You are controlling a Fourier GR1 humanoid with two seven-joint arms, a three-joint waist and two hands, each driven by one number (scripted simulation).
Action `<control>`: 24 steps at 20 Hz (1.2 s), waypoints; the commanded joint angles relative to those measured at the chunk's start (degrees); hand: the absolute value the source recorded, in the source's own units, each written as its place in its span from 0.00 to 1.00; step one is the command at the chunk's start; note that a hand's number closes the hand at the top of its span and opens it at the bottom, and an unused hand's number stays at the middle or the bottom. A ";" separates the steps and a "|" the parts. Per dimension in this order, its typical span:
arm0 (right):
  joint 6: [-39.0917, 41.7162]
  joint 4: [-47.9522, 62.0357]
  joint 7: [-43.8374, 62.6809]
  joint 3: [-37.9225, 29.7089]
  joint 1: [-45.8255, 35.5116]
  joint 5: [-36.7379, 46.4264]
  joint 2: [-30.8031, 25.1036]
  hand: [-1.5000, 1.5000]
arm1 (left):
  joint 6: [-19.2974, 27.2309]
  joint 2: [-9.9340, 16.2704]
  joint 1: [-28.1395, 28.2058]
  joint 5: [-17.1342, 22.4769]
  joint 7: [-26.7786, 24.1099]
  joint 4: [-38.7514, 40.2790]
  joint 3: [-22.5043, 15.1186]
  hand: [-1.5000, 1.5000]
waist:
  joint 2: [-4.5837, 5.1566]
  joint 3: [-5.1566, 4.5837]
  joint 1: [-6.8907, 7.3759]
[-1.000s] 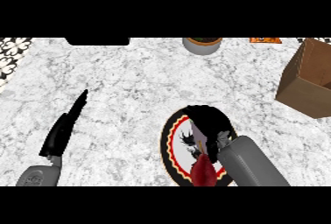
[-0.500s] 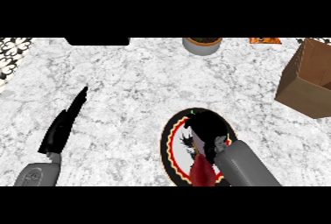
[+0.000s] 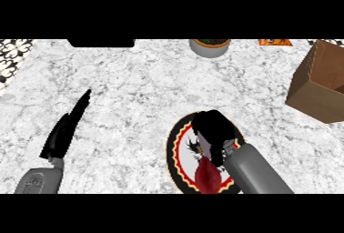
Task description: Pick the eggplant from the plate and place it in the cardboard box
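The right hand [image 3: 214, 132] hangs over the plate [image 3: 176, 148], its grey forearm coming in from the lower right, and the dark reddish eggplant [image 3: 207, 175] shows just behind the hand, toward the wrist, lying on the plate's near half and in full view to the left of the forearm. The hand's black fingers blur into the plate's dark rim, so I cannot tell whether they are spread, closed, or wrapped round anything; the eggplant looks as if it lies on the plate rather than in a hold. To my eye the step in hand is the grasp itself, and doing it well means bringing the hand back over the eggplant's thick middle instead of over the plate's far part, lining the palm along the fruit's long axis, and closing across its width so it cannot roll on the slick plate. Lifting straight up before swinging would keep the plate from being dragged. The cardboard box [image 3: 321, 84] stands well apart, ahead and to the right of the right hand, its opening tilted this way. The left hand [image 3: 64, 132] rests far to the left on the bench [image 3: 141, 86], fingers straight and pointing away.
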 commanded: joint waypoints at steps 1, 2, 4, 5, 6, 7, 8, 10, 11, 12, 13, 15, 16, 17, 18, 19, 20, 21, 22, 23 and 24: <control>-5.08 -0.16 1.33 0.47 0.89 3.40 2.66 1.00 | -0.02 0.61 -3.03 -0.54 -0.51 3.22 1.33 0.50 | 0.25 0.16 -0.14; -4.48 1.10 0.96 -0.73 -2.12 3.69 2.84 1.00 | 0.24 0.63 1.05 -1.11 -2.45 0.83 0.65 0.50 | 0.23 0.16 0.12; -3.32 -6.84 0.79 -0.73 2.07 3.71 -0.28 1.00 | 0.71 -2.11 1.09 -1.05 0.80 -2.01 -1.13 0.50 | 0.10 0.17 -0.19; -2.74 -5.99 1.89 -1.65 -0.17 3.97 1.76 1.00 | -0.17 -0.59 -1.72 -0.32 -0.23 1.44 0.82 0.50 | 0.18 0.16 -0.18; -6.42 -3.15 2.02 -1.03 0.50 6.02 2.36 1.00 | 0.29 -1.64 1.97 -1.23 2.36 -4.05 -0.98 0.50 | 0.16 0.18 0.09; -4.77 -3.00 5.86 -5.80 -2.79 4.16 2.43 1.00 | -0.13 -0.79 0.67 -0.68 -1.94 0.71 0.06 0.50 | 0.22 0.15 -0.05; -7.95 2.75 7.52 -10.61 -6.71 3.75 2.02 1.00 | 1.16 -1.16 -1.85 -1.41 -0.75 2.40 0.30 0.50 | 0.59 0.17 0.22; -6.91 2.97 16.08 -17.06 -9.23 3.66 1.03 1.00 | -1.67 0.22 -1.35 0.76 -0.25 1.26 1.10 0.50 | 0.63 0.16 0.39; -8.38 4.92 20.59 -19.15 -9.93 4.56 1.66 1.00 | 0.21 -1.81 0.28 -0.94 -0.54 0.28 -0.85 0.50 | 0.72 0.19 0.95; -10.63 5.85 24.56 -21.52 -10.58 5.08 1.95 1.00 | -0.04 -0.70 -1.08 -1.28 -0.24 0.48 -0.46 0.50 | 0.94 0.22 0.87; -12.45 7.23 26.06 -22.70 -12.51 5.25 2.64 1.00 | -0.91 -0.89 -1.43 -0.56 0.06 -0.37 -0.68 0.50 | 0.83 0.23 1.35; -13.42 9.37 29.13 -23.82 -16.64 6.61 2.60 1.00 | 1.34 -2.24 -3.07 -2.41 -1.39 3.01 -1.28 0.50 | 0.84 0.15 0.68; -11.87 10.87 27.20 -26.75 -20.30 5.48 -1.74 1.00 | 1.08 -2.20 0.24 -1.81 -0.49 -0.18 -1.26 0.50 | 0.63 0.19 1.54; -12.95 10.32 31.96 -24.07 -21.11 8.17 2.41 1.00 | 2.11 -3.58 -0.39 -2.88 -0.90 1.62 -2.28 0.50 | 0.49 0.15 0.93; -14.41 10.26 30.87 -25.49 -20.93 8.18 -0.59 1.00 | 0.73 -1.67 0.53 -1.98 -0.15 -0.48 -1.16 0.50 | 0.38 0.17 0.92; -13.66 10.98 34.76 -24.56 -24.35 9.92 1.77 1.00 | 1.30 -1.43 -0.53 -2.21 -1.35 1.96 -0.42 0.50 | 0.45 0.14 0.91; -13.31 8.03 34.68 -24.51 -21.73 9.79 0.64 1.00 | 0.48 -0.86 -0.27 -1.48 -0.13 0.40 0.12 0.50 | 0.21 0.15 0.30; -12.21 7.10 38.46 -23.51 -24.59 11.90 1.75 1.00 | -1.89 1.14 -2.76 0.48 -1.63 3.04 2.05 0.50 | 0.24 0.11 0.15; -11.99 6.00 38.89 -23.86 -25.23 12.56 0.20 1.00 | 0.80 -1.34 -1.06 -1.57 -0.79 1.98 0.12 0.50 | 0.15 0.13 0.10; -12.47 5.03 41.18 -23.43 -24.77 14.09 0.29 1.00 | 0.71 -1.38 1.39 -1.16 -3.32 2.38 0.28 0.50 | 0.11 0.12 0.12; -9.65 2.33 42.20 -23.19 -24.40 14.45 -0.51 1.00 | -1.09 0.24 1.20 -0.02 -1.15 0.09 1.20 0.50 | -0.06 0.14 -0.07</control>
